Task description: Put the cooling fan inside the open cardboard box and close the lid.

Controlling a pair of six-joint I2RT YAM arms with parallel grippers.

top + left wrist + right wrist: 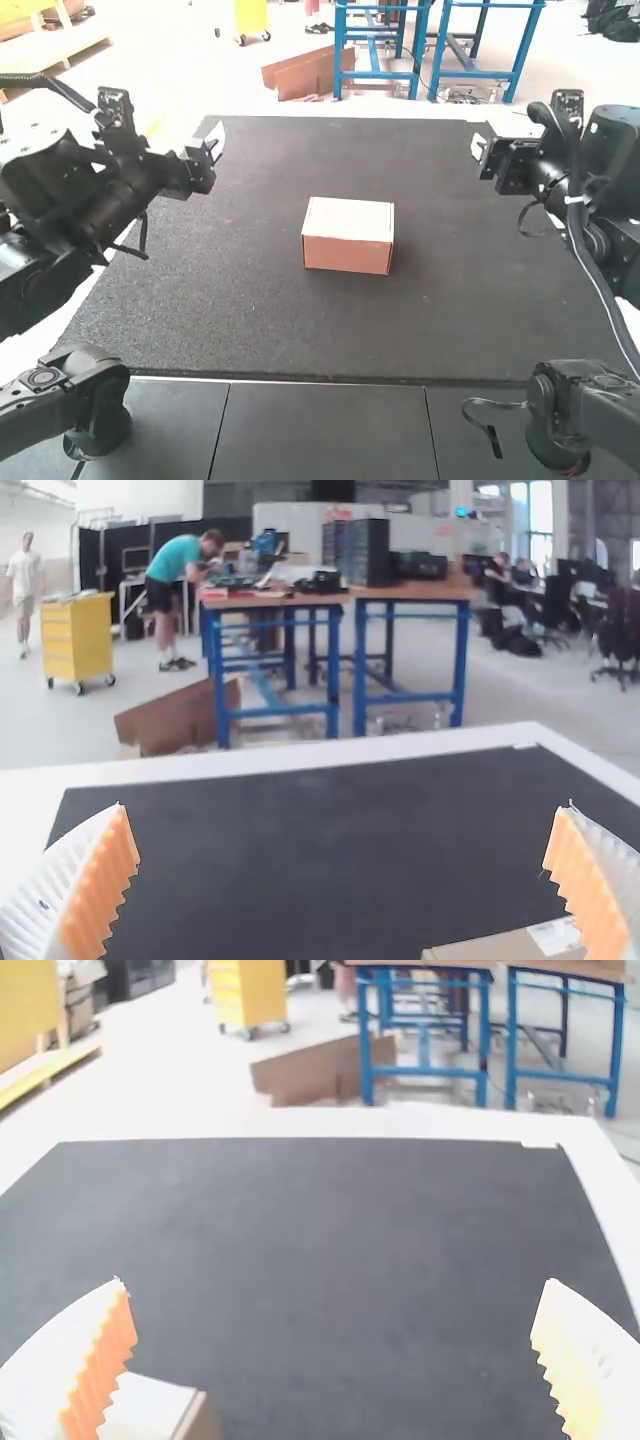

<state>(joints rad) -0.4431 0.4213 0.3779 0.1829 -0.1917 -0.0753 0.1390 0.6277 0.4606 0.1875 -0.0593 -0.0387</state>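
Cardboard box (348,235) is sitting closed, so we are judging the fan inside; we are holding left gripper (209,156) and right gripper (484,158) wide open, empty, well clear either side of it.

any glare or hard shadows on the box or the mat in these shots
High view: the cardboard box is softly lit, top paler than front, with no hard shadow on the black mat. Left wrist view: the mat shows no glare. Right wrist view: the white table edge past the mat is washed out bright.
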